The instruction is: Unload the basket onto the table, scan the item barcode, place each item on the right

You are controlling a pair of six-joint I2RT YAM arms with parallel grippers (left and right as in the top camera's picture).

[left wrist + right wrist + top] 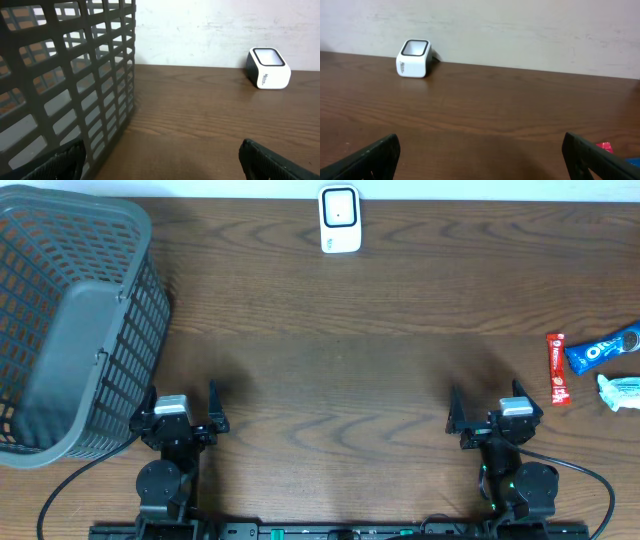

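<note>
Partly cropped, the pale packet [621, 392] meets the overhead view's right edge.

place: likely mock shop checkout | cues: scanner [340, 218], shopping basket [140, 330], snack packets [603, 351] | surface: wooden table [340, 380]

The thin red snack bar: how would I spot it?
Look at the right edge of the dark wooden table, where three small packets lie. The thin red snack bar is the one nearest the middle; its neighbours are a blue cookie packet and a pale wrapper.
</note>
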